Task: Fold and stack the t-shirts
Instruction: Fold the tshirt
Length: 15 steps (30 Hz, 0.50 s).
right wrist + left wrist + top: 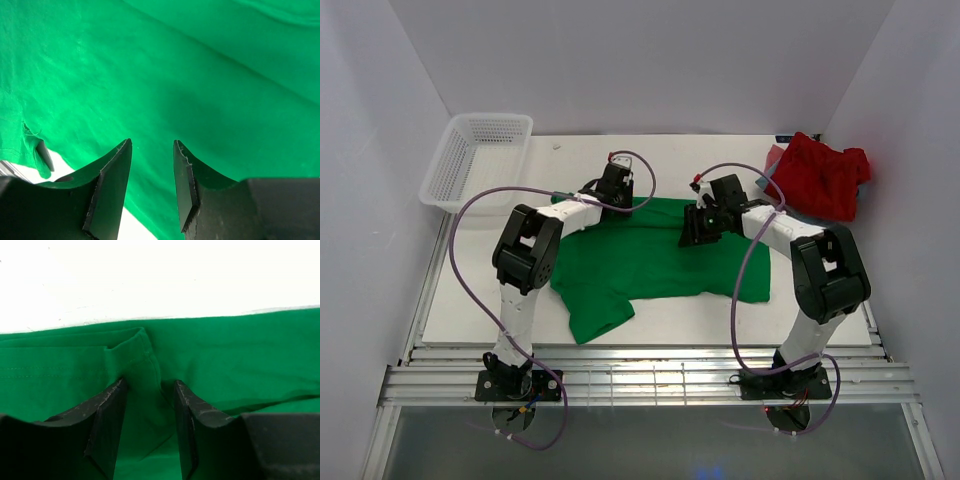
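Note:
A bright green t-shirt (660,260) lies spread on the white table, one sleeve hanging toward the front left. My left gripper (612,200) is at its far left edge, closing on a raised fold of the hem (142,360), which sits between its fingers (112,410). My right gripper (692,235) hovers over the shirt's upper middle, jaws open with nothing between them; only flat green cloth (200,75) lies below. A crumpled red t-shirt (820,175) sits at the far right, with a bit of blue-grey cloth (769,168) at its left edge.
A white mesh basket (480,155) stands at the far left corner, partly over the table edge. White walls close in on three sides. Bare table (680,150) shows behind the green shirt, and also in the left wrist view (150,280).

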Each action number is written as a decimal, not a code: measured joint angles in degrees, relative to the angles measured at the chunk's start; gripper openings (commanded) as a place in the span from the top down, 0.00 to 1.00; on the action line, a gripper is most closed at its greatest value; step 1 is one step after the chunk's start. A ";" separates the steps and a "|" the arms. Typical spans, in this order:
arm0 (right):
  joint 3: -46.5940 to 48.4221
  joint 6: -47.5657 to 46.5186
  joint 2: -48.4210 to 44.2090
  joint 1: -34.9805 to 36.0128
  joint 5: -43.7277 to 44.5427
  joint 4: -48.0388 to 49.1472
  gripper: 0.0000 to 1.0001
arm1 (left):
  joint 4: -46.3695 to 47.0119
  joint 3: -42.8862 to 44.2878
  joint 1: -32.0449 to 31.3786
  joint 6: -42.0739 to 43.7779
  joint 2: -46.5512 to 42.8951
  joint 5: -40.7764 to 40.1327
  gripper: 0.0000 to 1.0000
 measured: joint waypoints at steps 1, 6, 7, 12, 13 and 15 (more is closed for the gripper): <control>-0.31 0.00 -0.26 0.00 0.04 -0.02 0.55 | 0.02 0.13 0.11 0.02 0.11 -0.02 0.48; -1.75 0.02 -1.77 0.00 0.46 -0.07 0.55 | 0.02 1.66 0.79 0.15 1.36 -0.24 0.48; -1.95 0.02 -2.10 0.00 0.52 -0.07 0.55 | 0.02 2.03 0.87 0.15 1.57 -0.28 0.48; -3.41 0.07 -4.52 0.00 1.05 -0.07 0.55 | -0.26 5.31 1.44 0.15 3.52 -0.33 0.50; -3.89 0.09 -5.18 0.00 1.16 -0.09 0.55 | -0.22 6.21 1.62 0.11 4.09 -0.31 0.54; -4.92 0.17 -6.49 0.00 1.49 -0.28 0.55 | -0.17 7.67 1.97 -0.09 5.22 -0.35 0.73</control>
